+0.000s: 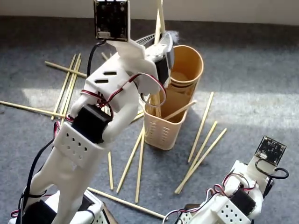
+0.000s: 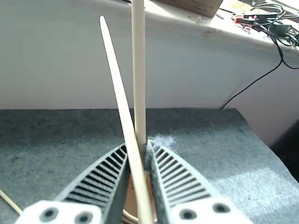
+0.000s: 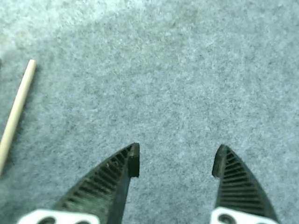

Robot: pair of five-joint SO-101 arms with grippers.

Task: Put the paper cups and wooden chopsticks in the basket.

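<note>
A cream slotted basket [image 1: 161, 128] stands mid-table with a tan paper cup [image 1: 185, 74] leaning inside it and a few chopsticks poking out. My left gripper [image 1: 160, 41] hangs right above the basket's far rim, shut on two wooden chopsticks [image 2: 136, 88] that stand almost upright between its fingers [image 2: 170, 175]. More chopsticks [image 1: 202, 144] lie scattered on the grey carpet around the basket. My right gripper [image 3: 176, 161] is open over bare carpet at the near right, with one chopstick end [image 3: 16, 112] off to its side.
Several loose chopsticks [image 1: 70, 86] lie to the left of the basket and more [image 1: 135, 163] in front of it. A white wall [image 2: 210, 65] with cables borders the carpet's far edge. The right arm [image 1: 233, 200] sits folded at the near right corner.
</note>
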